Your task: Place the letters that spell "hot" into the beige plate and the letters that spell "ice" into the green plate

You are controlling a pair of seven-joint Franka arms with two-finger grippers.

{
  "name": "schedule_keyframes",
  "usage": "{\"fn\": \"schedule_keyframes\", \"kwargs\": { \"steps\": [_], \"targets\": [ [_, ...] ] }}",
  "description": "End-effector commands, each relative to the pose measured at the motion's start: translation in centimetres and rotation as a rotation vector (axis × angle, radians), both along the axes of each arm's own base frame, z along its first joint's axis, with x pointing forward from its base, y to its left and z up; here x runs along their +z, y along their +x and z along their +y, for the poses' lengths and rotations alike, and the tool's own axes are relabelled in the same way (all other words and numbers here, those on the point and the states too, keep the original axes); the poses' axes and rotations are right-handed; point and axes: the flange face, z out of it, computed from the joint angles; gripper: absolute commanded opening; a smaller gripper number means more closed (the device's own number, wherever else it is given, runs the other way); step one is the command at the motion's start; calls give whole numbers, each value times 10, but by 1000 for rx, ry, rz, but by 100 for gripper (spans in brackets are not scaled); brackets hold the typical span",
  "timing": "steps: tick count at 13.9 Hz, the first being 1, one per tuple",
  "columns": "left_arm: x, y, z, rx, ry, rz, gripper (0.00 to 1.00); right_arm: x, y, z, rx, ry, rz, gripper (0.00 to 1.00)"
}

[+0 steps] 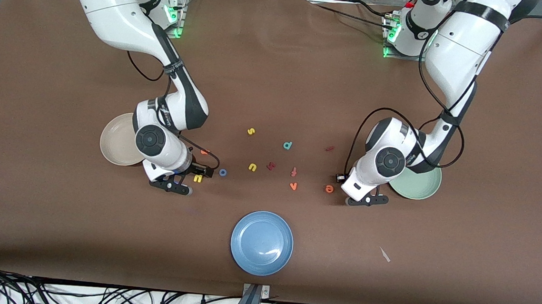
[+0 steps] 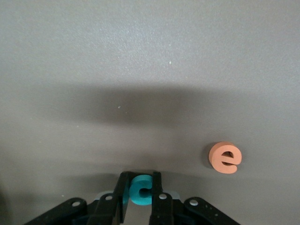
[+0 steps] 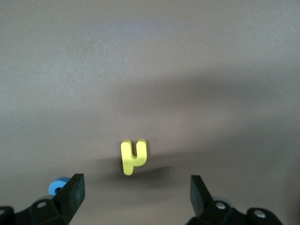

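Observation:
My left gripper (image 2: 139,180) is shut on the teal c (image 2: 141,190), low at the table beside the green plate (image 1: 417,185). In the front view the left gripper (image 1: 366,201) hides the c. The orange e (image 1: 329,188) (image 2: 225,158) lies close by. The dark red i (image 1: 329,148) lies farther from the front camera. My right gripper (image 1: 172,185) (image 3: 136,187) stands open by the yellow h (image 1: 197,178) (image 3: 133,156), nothing between its fingers. The blue o (image 1: 222,172) (image 3: 57,186) lies beside it. The right arm partly covers the orange t (image 1: 204,151) and the beige plate (image 1: 115,147).
Loose between the arms lie a yellow s (image 1: 251,131), yellow u (image 1: 252,167), teal d (image 1: 287,145), orange v (image 1: 293,186) and two reddish letters (image 1: 271,165) (image 1: 293,171). A blue plate (image 1: 262,242) sits nearer the front camera. A paper scrap (image 1: 384,254) lies toward the left arm's end.

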Motion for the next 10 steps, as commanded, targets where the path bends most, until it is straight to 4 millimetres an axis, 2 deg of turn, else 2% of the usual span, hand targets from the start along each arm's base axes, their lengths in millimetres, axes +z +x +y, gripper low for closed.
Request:
{"fn": "schedule_keyframes", "kwargs": {
  "steps": [1, 3, 4, 5, 8, 10],
  "targets": [
    [48, 3, 12, -26, 45, 21, 0, -8, 9, 1, 34, 30, 2, 99],
    [83, 0, 23, -32, 77, 43, 0, -10, 9, 0, 26, 38, 10, 98],
    [88, 2, 41, -71, 81, 72, 0, -17, 8, -1, 19, 42, 20, 95],
    [89, 3, 65, -143, 75, 109, 0, -20, 8, -1, 27, 44, 23, 93],
    [89, 12, 166, -372, 2, 182, 0, -29, 8, -2, 34, 40, 31, 84],
    [82, 11, 204, -478, -40, 193, 0, -27, 12, -2, 39, 44, 21, 77]
  ]
}}
